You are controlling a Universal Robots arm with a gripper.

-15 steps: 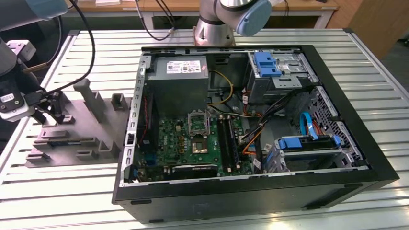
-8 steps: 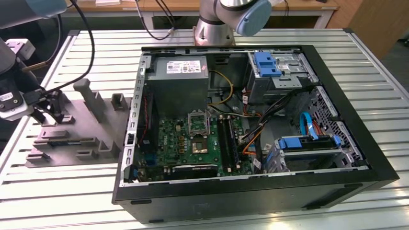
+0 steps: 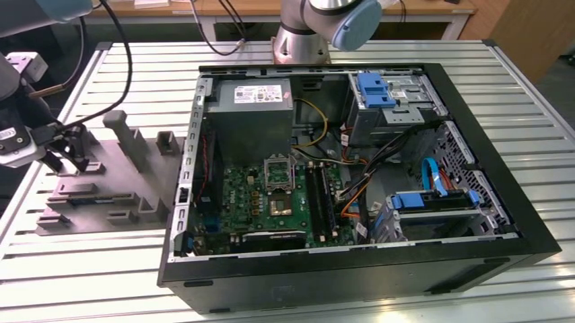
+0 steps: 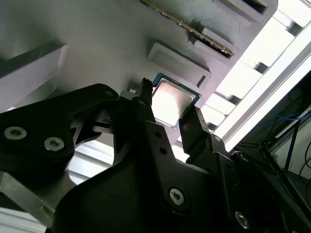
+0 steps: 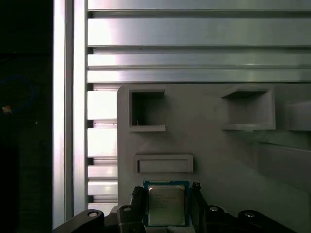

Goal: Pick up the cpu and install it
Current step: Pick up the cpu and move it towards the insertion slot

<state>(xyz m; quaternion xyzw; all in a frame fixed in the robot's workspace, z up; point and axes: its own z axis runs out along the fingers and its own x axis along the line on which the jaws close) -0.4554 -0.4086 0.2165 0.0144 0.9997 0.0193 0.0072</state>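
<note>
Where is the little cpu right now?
In the first wrist view, the cpu is held between the gripper's fingers, over the grey tray, next to a raised rectangular block.

single arm [image 3: 301, 33], base column at top centre of the exterior view, with a blue-capped joint [image 3: 357, 21] just above it. another link [image 3: 54, 8] crosses the top corner on the exterior view's left. the wrist [image 3: 16, 124] sits at that view's left edge, cabled, with the tool [image 3: 69, 159] pointing down below it. both wrist views show the tool's black linkage plates [image 4: 58, 131] [image 5: 87, 221] and their screw heads.
</note>
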